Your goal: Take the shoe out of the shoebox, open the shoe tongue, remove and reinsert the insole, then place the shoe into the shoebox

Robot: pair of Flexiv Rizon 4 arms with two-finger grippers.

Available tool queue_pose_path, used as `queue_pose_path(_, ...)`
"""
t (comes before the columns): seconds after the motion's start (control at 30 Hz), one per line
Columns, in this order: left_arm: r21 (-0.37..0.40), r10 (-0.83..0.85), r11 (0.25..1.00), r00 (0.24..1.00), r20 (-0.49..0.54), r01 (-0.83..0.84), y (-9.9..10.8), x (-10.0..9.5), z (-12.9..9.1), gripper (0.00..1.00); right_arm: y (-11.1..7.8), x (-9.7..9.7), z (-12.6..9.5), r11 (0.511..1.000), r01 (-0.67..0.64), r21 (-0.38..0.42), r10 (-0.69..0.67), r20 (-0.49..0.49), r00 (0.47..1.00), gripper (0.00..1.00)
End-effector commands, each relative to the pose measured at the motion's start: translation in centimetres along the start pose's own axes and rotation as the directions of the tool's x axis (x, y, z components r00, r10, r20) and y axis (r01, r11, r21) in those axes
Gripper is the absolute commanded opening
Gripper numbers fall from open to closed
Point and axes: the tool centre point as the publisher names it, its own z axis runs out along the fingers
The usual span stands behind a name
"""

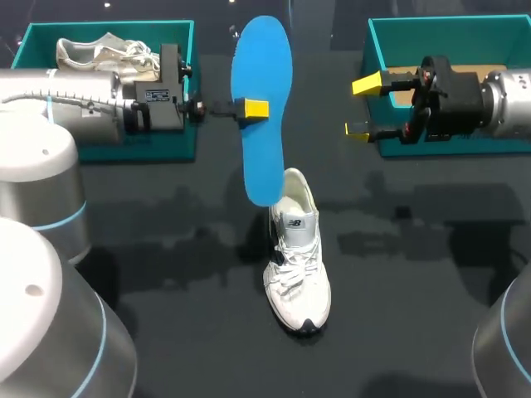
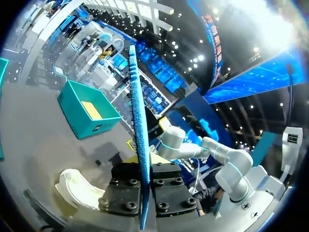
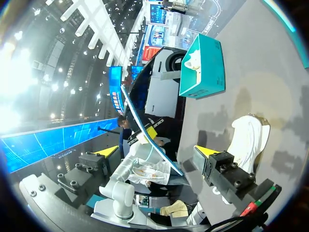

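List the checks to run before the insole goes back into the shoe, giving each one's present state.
1. Left hand shut on the blue insole: ok.
2. White shoe upright on the table, opening upward: ok.
3. Insole's lower end lined up with the shoe's heel opening: cannot tell.
4. Tongue pulled open wide enough: cannot tell.
5. Right hand open and empty, free to steady the shoe: ok.
6. Right shoebox holds no shoe: ok.

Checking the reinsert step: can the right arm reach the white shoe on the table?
Probably yes: the right gripper has open, empty jaws and bare table toward the shoe; only the insole hangs at its heel.
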Motion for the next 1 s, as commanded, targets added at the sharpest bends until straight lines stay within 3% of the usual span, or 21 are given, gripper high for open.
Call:
queue_pose_path(0.03,0.013,-0.358,0.933,0.931,-0.072,0.36,0.2,-0.5,0.7,0.0,-0.1,0.0,0.0,1.0,0.0,-0.002,0.0,0.002,1.0,1.0)
queue_pose_path(0.17,0.007,-0.434,0.899,0.893,-0.117,0.437,0.0,-0.7,0.8,0.0,-0.1,0.0,0.0,1.0,0.0,-0.002,0.0,0.002,1.0,1.0)
queue_pose_path(0.5,-0.001,-0.536,0.842,0.835,-0.122,0.54,0.2,-2.0,1.5,0.0,-0.1,0.0,0.0,1.0,0.0,-0.002,0.0,0.002,1.0,1.0)
queue_pose_path(1.0,0.016,-0.555,0.829,0.827,-0.092,0.559,0.7,-3.2,2.9,0.0,-0.1,0.0,0.0,1.0,0.0,-0.002,0.0,0.002,1.0,1.0)
